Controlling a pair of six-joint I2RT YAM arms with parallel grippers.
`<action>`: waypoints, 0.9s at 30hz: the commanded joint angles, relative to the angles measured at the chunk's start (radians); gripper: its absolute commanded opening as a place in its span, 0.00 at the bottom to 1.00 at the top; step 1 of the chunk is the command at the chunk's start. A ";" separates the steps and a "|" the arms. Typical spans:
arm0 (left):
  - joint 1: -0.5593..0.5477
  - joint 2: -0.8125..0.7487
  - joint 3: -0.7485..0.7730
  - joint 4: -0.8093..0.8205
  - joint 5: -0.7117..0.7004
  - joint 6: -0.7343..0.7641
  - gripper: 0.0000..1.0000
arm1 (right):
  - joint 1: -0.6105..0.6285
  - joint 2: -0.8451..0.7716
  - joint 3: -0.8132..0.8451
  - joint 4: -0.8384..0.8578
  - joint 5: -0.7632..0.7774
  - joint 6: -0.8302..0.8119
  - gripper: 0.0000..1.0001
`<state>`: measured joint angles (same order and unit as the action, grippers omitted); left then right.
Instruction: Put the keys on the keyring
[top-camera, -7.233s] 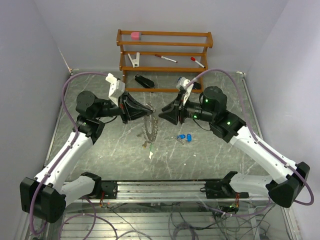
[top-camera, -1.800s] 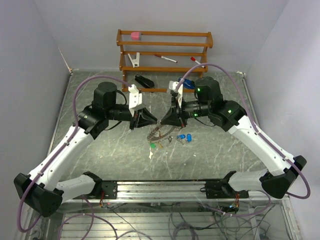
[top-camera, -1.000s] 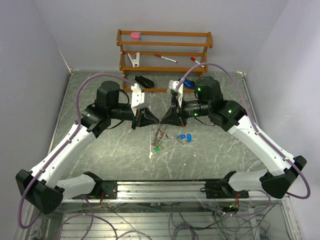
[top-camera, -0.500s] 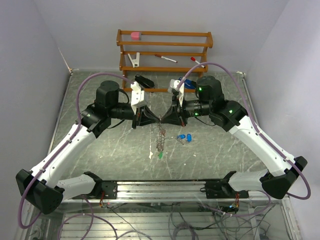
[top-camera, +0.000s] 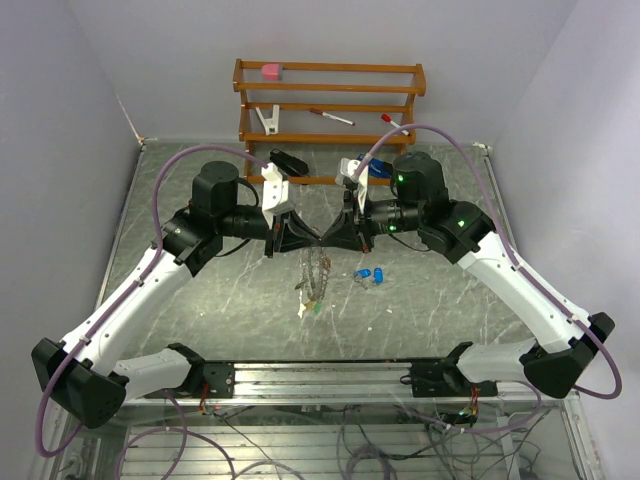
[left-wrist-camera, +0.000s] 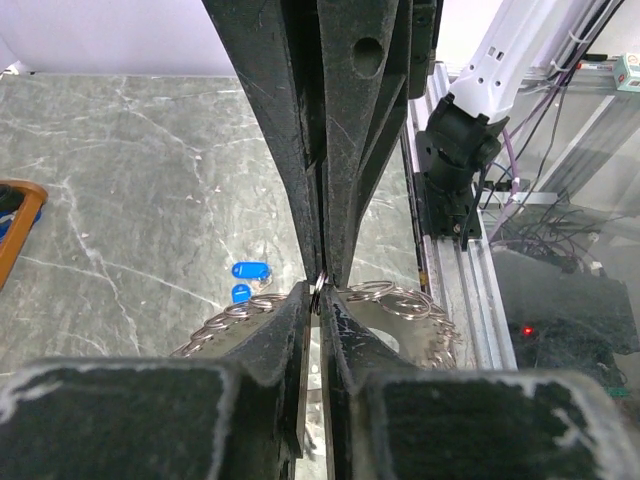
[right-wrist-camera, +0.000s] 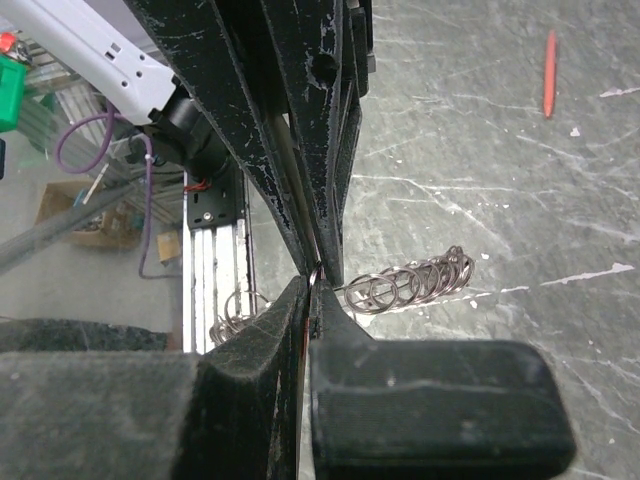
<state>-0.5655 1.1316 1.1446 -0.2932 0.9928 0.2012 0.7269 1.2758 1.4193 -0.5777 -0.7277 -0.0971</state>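
The keyring (top-camera: 314, 278) hangs in a bunch of silvery keys above the marble table, a green tag at its low end. My left gripper (top-camera: 314, 239) and right gripper (top-camera: 328, 239) meet tip to tip over it, each shut on the ring's thin wire. In the left wrist view my left gripper (left-wrist-camera: 319, 290) pinches the wire, with key loops (left-wrist-camera: 400, 298) fanning to both sides. In the right wrist view my right gripper (right-wrist-camera: 313, 282) pinches it too, with loops (right-wrist-camera: 415, 283) to the right. Two blue-tagged keys (top-camera: 366, 274) lie on the table to the right, and they also show in the left wrist view (left-wrist-camera: 249, 270).
A wooden rack (top-camera: 330, 100) stands at the back wall with a pink block, a white clip and red-capped pens. A black stapler (top-camera: 289, 161) lies in front of it. A white scrap (top-camera: 302, 311) lies below the ring. A red pen (right-wrist-camera: 549, 60) lies on the table.
Both grippers have closed in until their tips meet. The keyring was already in the air and now hangs beneath them, still swaying. The blue keys have not moved.
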 joint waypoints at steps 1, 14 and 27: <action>-0.020 -0.002 -0.003 0.026 0.041 0.000 0.10 | 0.003 -0.021 0.005 0.071 0.003 0.008 0.00; -0.028 -0.040 0.002 -0.053 -0.075 0.126 0.07 | 0.004 -0.070 -0.012 0.068 0.108 0.024 0.30; -0.059 -0.218 -0.229 0.199 -0.424 0.552 0.07 | -0.065 -0.143 -0.011 0.033 0.390 0.107 0.48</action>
<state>-0.6083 0.9817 0.9997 -0.2741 0.6933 0.5316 0.7074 1.1492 1.4117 -0.5446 -0.4519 -0.0368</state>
